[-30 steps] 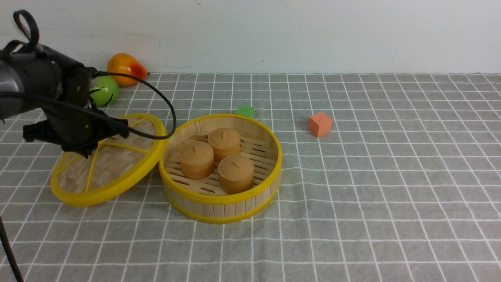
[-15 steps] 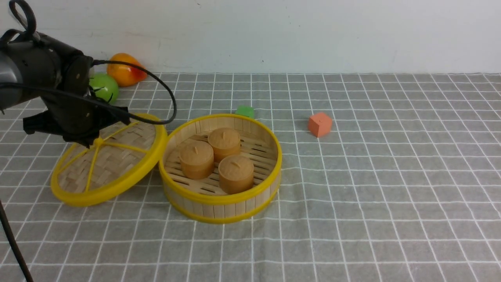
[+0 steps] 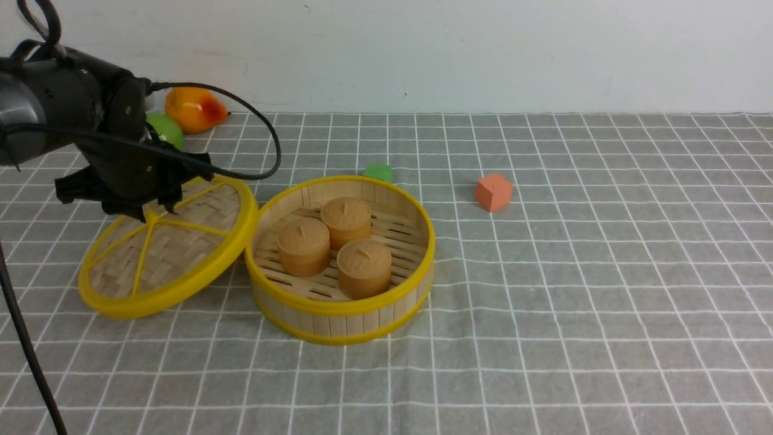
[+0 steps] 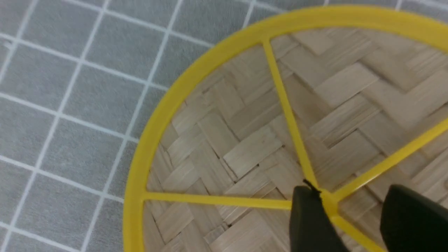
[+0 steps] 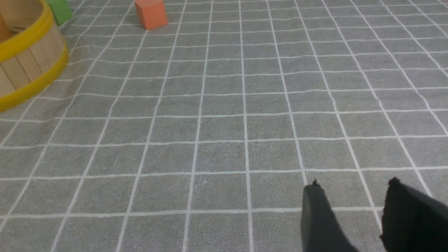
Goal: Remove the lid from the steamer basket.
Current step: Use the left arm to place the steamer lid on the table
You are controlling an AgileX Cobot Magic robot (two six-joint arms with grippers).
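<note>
The lid point(image 3: 163, 251), a woven bamboo disc with yellow rim and spokes, lies tilted on the cloth left of the steamer basket point(image 3: 338, 311), its right edge against the basket's rim. The basket is uncovered and holds three brown buns point(image 3: 364, 266). My left gripper point(image 3: 156, 211) hovers just above the lid's central knob point(image 4: 329, 203), jaws open and holding nothing. In the left wrist view the gripper point(image 4: 351, 190) straddles the knob over the lid point(image 4: 252, 147). My right gripper point(image 5: 353, 182) is open and empty over bare cloth, right of the basket point(image 5: 24, 59).
A green block point(image 3: 378, 171) sits just behind the basket and an orange cube point(image 3: 493, 191) to its right. A green fruit point(image 3: 164, 128) and an orange fruit point(image 3: 193, 107) lie by the back wall, behind my left arm.
My left gripper has risen off the lid's knob and shifted slightly back and right. The lid stays leaning on the basket. The right side has not changed.
</note>
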